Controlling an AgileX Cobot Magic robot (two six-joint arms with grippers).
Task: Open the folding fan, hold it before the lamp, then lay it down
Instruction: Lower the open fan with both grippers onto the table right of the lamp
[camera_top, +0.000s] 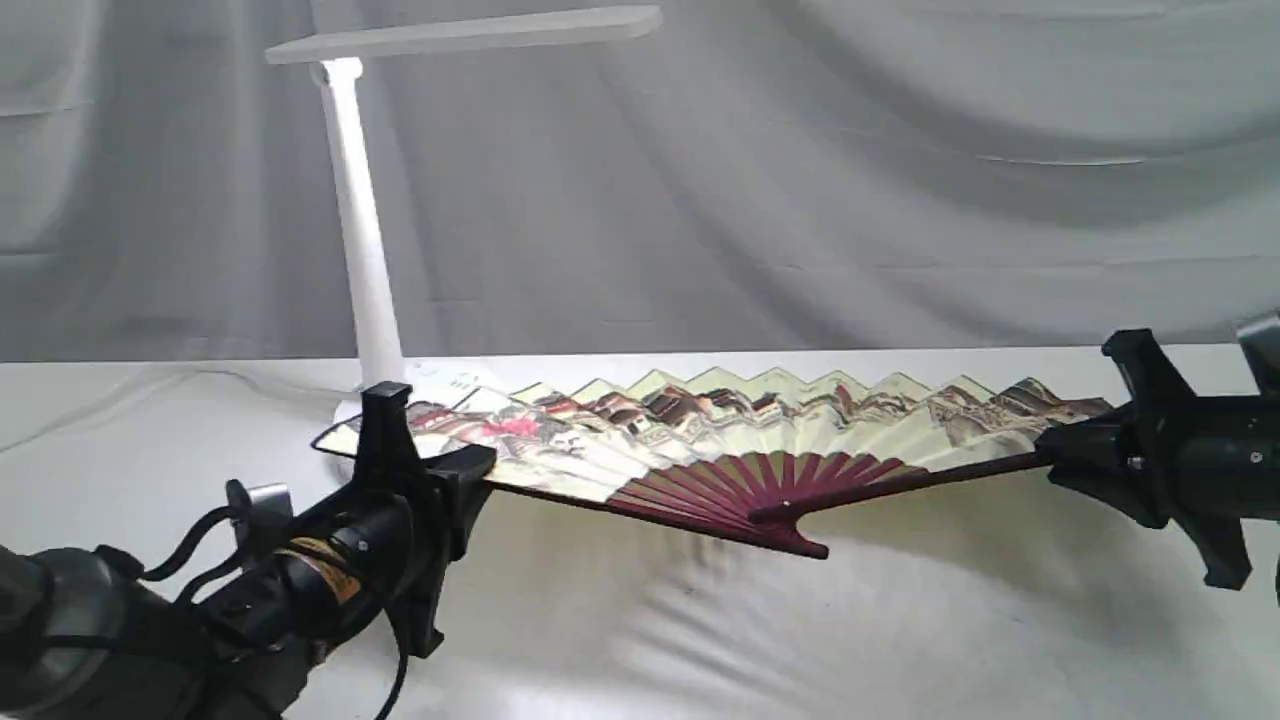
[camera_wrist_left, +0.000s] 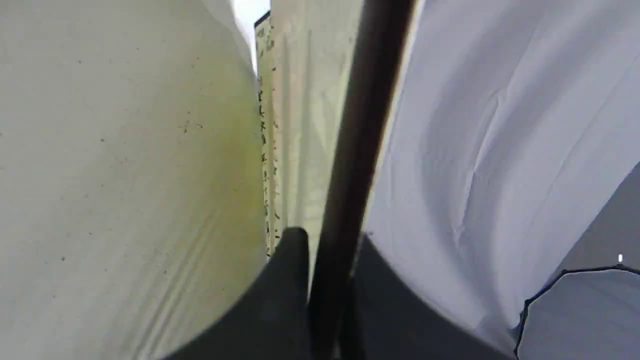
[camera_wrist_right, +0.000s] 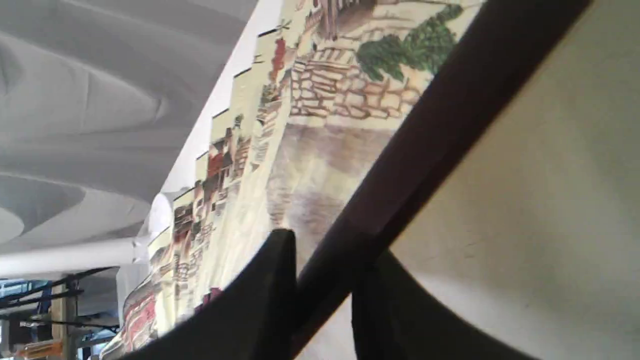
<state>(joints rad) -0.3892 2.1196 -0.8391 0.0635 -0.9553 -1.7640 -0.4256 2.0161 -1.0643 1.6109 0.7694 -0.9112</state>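
The folding fan is spread wide open, its cream painted leaf facing up and tilted, held a little above the white table. Its maroon ribs meet at the pivot near the table. My left gripper is shut on the fan's left guard. My right gripper is shut on the right guard. The white lamp stands behind the fan's left end, its bar head high above the leaf; the fan and my left arm hide most of its base.
A white cloth covers the table and a grey draped cloth hangs behind it. A thin cable runs over the table at the left towards the lamp. The fan's shadow falls on the cloth below it.
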